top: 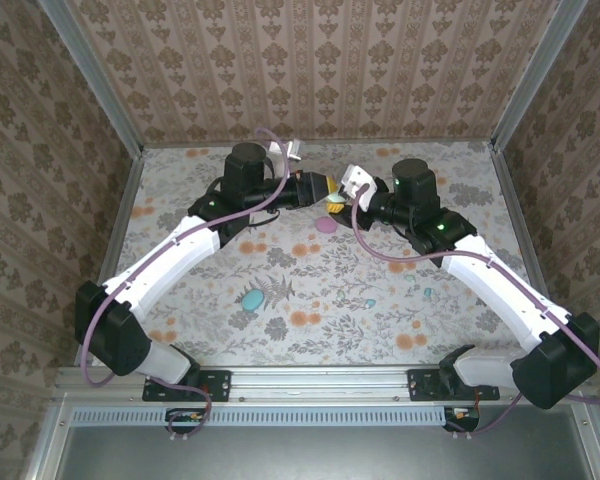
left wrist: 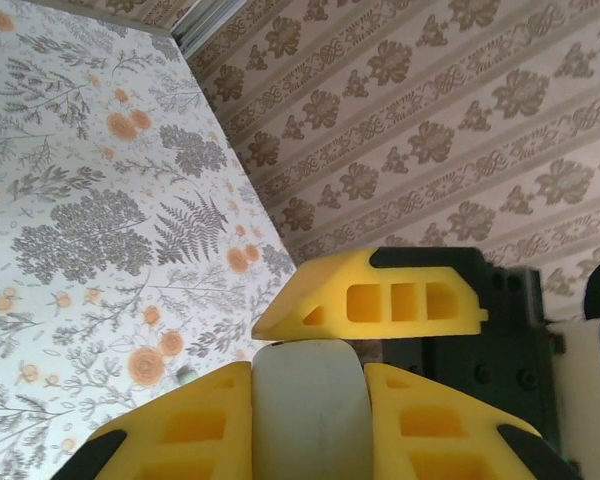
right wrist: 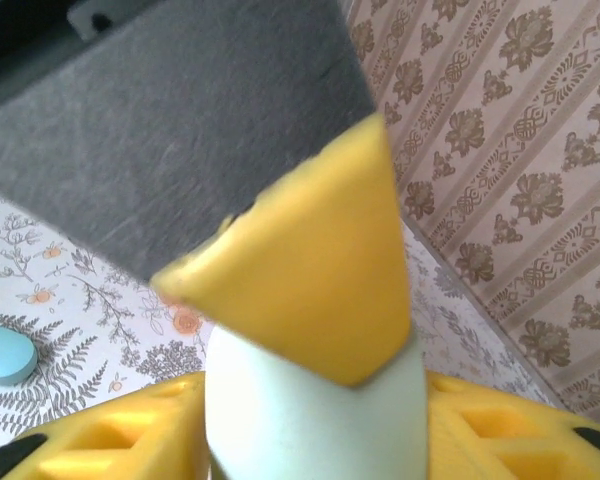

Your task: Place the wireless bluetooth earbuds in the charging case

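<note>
My left tool (left wrist: 308, 378) clamped on a pale mint case (left wrist: 310, 415), right tool (right wrist: 315, 392) flanking it, grip I cannot tell, by table's (top: 380, 330) far edge.

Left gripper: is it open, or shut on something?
Shut: the left gripper has its yellow fingers pressed against both sides of the pale mint case.

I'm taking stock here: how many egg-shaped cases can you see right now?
3. A pale case is clamped in the left gripper; a pink case lies on the tabletop close by; a blue case lies beside the left arm. More may be hidden.
</note>
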You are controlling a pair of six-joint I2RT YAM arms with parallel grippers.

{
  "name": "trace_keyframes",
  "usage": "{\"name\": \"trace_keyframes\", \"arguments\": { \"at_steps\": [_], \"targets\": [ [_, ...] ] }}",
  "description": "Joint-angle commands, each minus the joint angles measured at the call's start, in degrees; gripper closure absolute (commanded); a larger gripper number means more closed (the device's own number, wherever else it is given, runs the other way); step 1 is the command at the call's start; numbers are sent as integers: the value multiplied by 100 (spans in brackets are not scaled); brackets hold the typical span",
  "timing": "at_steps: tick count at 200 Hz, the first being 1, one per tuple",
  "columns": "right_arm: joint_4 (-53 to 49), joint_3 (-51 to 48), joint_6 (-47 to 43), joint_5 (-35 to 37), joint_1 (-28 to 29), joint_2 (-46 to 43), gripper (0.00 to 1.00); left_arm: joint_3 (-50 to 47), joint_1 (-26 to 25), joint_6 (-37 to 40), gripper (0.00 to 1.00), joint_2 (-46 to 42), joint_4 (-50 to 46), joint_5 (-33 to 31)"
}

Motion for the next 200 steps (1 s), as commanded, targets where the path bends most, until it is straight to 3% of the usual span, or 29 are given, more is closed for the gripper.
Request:
{"name": "trace_keyframes", "arguments": {
  "at_steps": [1, 24, 42, 80, 200],
  "targets": [
    [492, -375, 186, -302, -172, -278, 45, -185, 46, -794, 93, -194, 460, -177],
    [1359, -953, 341, -1115, -599, -522, 44, -377, 104, -1273, 93, -301, 812, -149],
    [2014, -1280, 389, -1180, -681, -661, 41, -397, 104, -1459, 92, -307, 843, -70],
    [2026, -1051, 537, -1536, -703, -434, 41, -529, 100, -1846, 92, -321, 1196, -52],
    [2526, -807, 966, -2028, -772, -33, 48, -544, 69, -1852, 92, -355, 1232, 15]
  ]
}}
